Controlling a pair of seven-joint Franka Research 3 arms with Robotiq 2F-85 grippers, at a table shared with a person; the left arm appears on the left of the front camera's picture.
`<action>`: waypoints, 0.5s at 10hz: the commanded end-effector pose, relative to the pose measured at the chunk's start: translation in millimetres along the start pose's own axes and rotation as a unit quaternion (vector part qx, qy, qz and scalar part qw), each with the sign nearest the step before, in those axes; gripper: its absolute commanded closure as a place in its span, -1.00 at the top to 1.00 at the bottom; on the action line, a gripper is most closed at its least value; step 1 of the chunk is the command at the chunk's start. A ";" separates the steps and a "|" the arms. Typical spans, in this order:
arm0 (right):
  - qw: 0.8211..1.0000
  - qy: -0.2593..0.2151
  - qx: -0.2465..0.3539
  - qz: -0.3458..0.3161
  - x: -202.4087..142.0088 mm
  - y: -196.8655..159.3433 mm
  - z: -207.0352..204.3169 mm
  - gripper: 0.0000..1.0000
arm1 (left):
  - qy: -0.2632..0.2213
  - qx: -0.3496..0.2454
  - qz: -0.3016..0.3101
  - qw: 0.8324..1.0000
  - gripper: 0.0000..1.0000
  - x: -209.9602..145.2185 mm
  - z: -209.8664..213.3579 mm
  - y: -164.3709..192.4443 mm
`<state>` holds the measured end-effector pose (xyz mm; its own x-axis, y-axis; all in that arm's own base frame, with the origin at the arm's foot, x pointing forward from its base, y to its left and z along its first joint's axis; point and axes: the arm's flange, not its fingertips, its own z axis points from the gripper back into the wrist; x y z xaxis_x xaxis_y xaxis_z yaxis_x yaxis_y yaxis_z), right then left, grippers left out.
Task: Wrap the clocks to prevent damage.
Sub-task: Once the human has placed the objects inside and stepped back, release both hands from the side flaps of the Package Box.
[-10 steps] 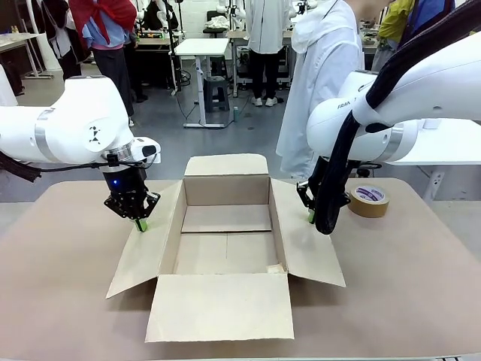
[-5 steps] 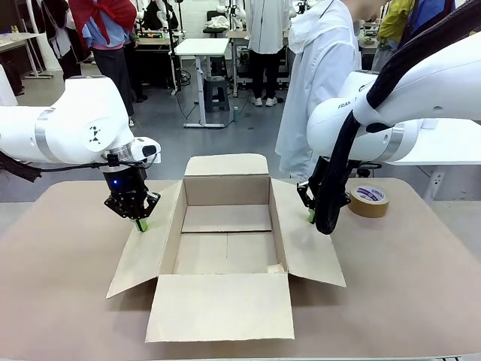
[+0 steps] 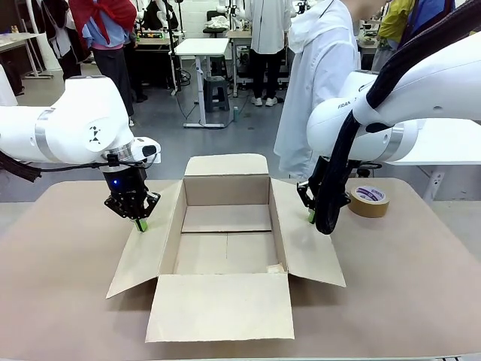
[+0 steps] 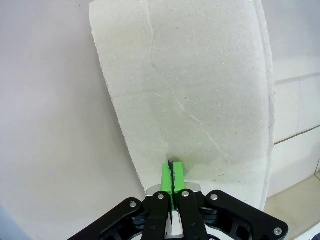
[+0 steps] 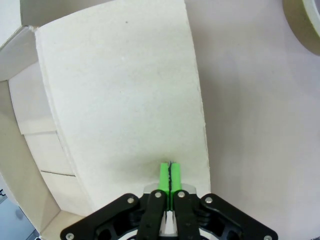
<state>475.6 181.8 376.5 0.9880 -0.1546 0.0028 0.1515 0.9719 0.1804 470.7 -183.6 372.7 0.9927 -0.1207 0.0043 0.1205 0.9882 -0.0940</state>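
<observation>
Seen from the front, an open cardboard box point(image 3: 225, 197) sits mid-table point(image 3: 421, 293) between two white arms, its four flaps spread and its floor plain brown board. The left gripper point(image 3: 140, 223) points down just inside the outer edge of the left flap point(image 3: 146, 252), green pads drawn together on the board. The right gripper point(image 3: 310, 216), partly behind a black cable sleeve, points down just inside the outer edge of the right flap point(image 3: 304, 248) the same way. A brown tape roll point(image 3: 369, 200) lies flat on the table just beyond the right arm. A person in a white coat point(image 3: 319, 83) stands at the far side, behind the box. In the left wrist view, the left gripper point(image 4: 171, 172) has its pads pressed tight, only a thin dark line between them, tips at the face of the left flap point(image 4: 190, 90), which stretches away over the pale table point(image 4: 50, 125). In the right wrist view, the right gripper point(image 5: 170, 175) is likewise shut at the face of the right flap point(image 5: 125, 100), pads together. The box's inner wall point(image 5: 22, 115) falls away along the picture's left side, bare table point(image 5: 250, 125) lies opposite, and a curve of the tape roll point(image 5: 306, 20) cuts into the top corner.
</observation>
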 end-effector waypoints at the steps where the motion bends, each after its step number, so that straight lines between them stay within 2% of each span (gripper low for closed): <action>1: 1.000 -0.002 -0.013 -0.007 -0.8 0.6 -1.3 -1.00 | 0.002 0.003 -0.002 1.000 -1.00 -0.3 2.2 0.3; 5: 1.000 -0.002 -0.013 -0.007 -0.8 0.6 -1.3 -1.00 | 0.002 0.003 -0.002 1.000 -1.00 -0.3 2.2 0.3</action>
<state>475.6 181.8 376.5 0.9880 -0.1546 0.0028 0.1516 0.9719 0.1804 470.7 -183.6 372.7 0.9927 -0.1206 0.0043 0.1205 0.9883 -0.0940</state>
